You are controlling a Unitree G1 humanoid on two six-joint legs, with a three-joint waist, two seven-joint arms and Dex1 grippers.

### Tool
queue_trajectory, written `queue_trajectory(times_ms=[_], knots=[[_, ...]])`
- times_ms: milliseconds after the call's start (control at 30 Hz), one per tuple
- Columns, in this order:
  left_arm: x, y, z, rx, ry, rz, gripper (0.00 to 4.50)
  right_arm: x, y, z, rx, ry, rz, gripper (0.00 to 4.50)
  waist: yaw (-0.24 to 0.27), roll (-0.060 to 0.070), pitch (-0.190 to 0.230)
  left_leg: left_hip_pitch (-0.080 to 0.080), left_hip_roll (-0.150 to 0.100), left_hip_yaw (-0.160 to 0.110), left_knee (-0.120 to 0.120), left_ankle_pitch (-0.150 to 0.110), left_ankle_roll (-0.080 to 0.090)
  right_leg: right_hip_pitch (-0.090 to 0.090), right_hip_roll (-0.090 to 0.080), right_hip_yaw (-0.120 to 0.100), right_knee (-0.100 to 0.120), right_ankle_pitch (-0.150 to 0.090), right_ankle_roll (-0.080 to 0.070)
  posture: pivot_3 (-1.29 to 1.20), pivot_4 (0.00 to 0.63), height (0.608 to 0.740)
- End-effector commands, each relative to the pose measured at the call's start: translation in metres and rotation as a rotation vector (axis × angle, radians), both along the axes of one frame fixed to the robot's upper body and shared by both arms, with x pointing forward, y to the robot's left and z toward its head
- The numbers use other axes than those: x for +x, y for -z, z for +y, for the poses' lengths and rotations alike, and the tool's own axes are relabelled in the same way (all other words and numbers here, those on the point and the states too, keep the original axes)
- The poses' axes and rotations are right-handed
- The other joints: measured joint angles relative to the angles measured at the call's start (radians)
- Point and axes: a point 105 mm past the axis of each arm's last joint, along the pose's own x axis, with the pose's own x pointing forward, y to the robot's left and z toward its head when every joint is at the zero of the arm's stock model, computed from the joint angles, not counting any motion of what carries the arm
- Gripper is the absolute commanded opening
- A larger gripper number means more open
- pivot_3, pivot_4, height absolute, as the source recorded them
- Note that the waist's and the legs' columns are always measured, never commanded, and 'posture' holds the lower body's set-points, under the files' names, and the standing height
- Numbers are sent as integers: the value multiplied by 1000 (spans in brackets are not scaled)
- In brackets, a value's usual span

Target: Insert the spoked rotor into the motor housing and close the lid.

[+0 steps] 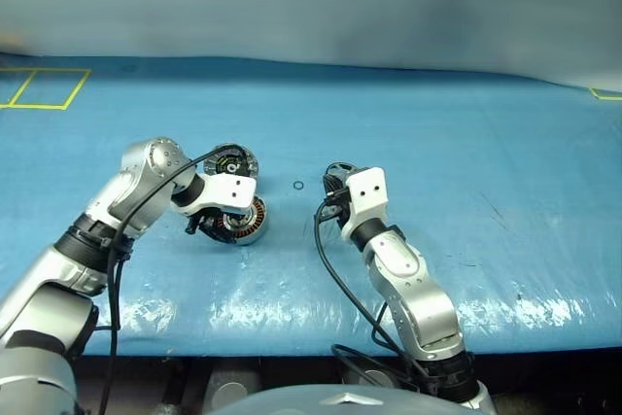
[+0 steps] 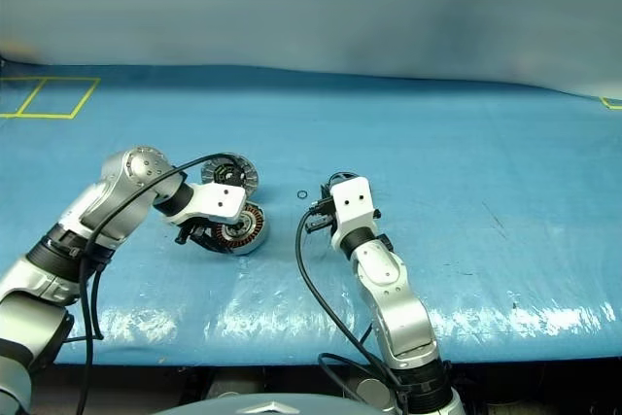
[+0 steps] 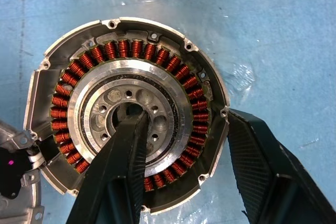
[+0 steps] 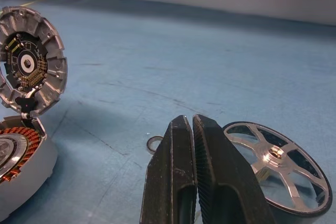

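1. The left gripper (image 3: 181, 145) is down over the motor housing (image 1: 245, 221) on the blue table cover (image 1: 437, 133). One finger sits in the dark centre hole, the other outside the rim, so the jaws straddle the copper windings (image 3: 126, 48) and wall.
2. The lid (image 4: 31, 66) stands upright, hinged at the housing's far edge, dark face showing.
3. The right gripper (image 4: 195, 145) is clamped shut on nothing, pointing forward and down.
4. The key relation: the spoked rotor (image 4: 278, 169) lies flat just beside the right gripper's tips, so the right arm is the nearer one, and the housing lies to its left.
5. A tiny black ring (image 1: 297, 185) lies between the arms.
6. Whether the left fingers actually pinch the wall is hard to make out.
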Motion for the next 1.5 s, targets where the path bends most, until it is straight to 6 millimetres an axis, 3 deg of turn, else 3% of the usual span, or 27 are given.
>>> queue_trajectory(times_ms=[33,633,900,1167,1367,1500], knots=[[-6,2,-9,-26,36,9,1943,0,-12,3,14,-16,-45,175,1,0,0,0,0,0,0,0,0,0,0,0,0,0,0,0,150,740],[-2,0,-50,-55,132,-22,1943,1,-12,3,19,-11,-50,175,11,0,0,0,0,0,1,0,0,0,0,0,0,0,0,0,150,740],[-8,-13,-49,-54,177,-63,4493,1,-12,0,20,8,-49,175,6,0,0,0,0,0,1,0,0,0,0,0,0,0,0,0,150,740],[-33,-46,-49,-155,185,-128,4493,1,-15,-1,32,15,-59,175,2,1,1,-1,1,0,0,0,0,-1,0,0,0,0,0,0,150,740],[-49,-49,-37,-413,-140,-132,4493,2,-15,-5,-1,-3,-57,175,-5,2,1,0,1,0,0,0,0,-1,0,0,0,-1,-1,0,150,740],[-55,-32,-29,-573,-396,-173,3246,4,-18,-4,-46,-43,-66,175,-3,2,2,0,1,0,1,0,0,0,1,0,1,-1,-1,0,150,740]])
